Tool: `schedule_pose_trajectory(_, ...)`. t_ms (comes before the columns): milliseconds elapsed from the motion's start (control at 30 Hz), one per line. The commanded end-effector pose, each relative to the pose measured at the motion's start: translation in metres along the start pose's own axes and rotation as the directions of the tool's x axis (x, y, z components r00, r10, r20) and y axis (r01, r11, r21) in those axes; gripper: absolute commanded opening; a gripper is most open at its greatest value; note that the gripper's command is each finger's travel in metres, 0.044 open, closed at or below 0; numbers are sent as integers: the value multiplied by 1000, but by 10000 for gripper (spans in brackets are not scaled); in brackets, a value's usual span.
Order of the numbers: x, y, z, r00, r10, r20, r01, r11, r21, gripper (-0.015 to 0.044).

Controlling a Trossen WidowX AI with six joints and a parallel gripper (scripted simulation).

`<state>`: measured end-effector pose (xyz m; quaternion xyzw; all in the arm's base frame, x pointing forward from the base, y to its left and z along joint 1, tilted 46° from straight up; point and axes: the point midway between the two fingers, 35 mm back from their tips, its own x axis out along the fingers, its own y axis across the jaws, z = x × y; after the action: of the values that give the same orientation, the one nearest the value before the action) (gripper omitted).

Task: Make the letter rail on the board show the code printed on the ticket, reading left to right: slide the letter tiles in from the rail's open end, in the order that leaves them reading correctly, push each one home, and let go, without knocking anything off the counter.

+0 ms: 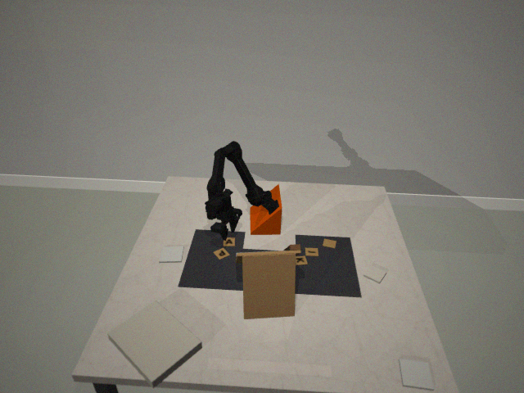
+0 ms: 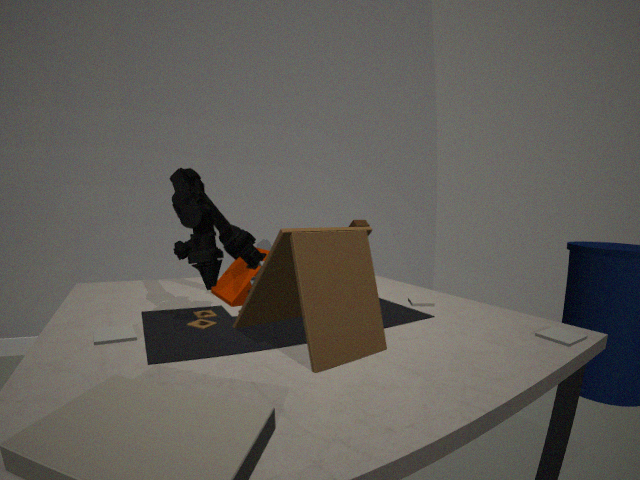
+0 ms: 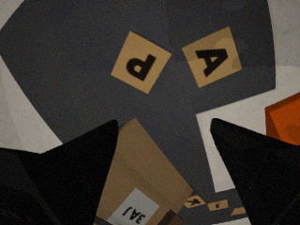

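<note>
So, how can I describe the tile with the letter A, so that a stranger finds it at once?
Find the dark mat on the table, on the side left of the brown board. Two tan tiles lie there; tile A is the one right under the open tool, nearer the orange block than tile P.

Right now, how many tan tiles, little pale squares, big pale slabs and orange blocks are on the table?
Tan tiles: 5
Little pale squares: 3
Big pale slab: 1
Orange block: 1
Total: 10
</note>
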<state>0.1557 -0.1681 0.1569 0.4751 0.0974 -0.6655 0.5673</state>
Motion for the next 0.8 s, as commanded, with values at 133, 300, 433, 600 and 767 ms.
schedule_pose_trajectory(133,28,-57,37,985,-94,145,-84,475,876,340)
schedule_pose_trajectory(300,28,-57,37,985,-94,145,-84,475,876,340)
schedule_pose_trajectory(433,29,-57,36,985,-94,145,-84,475,876,340)
schedule_pose_trajectory(600,29,-57,36,985,-94,145,-84,475,876,340)
schedule_pose_trajectory(767,31,-57,36,985,-95,145,-83,474,876,340)
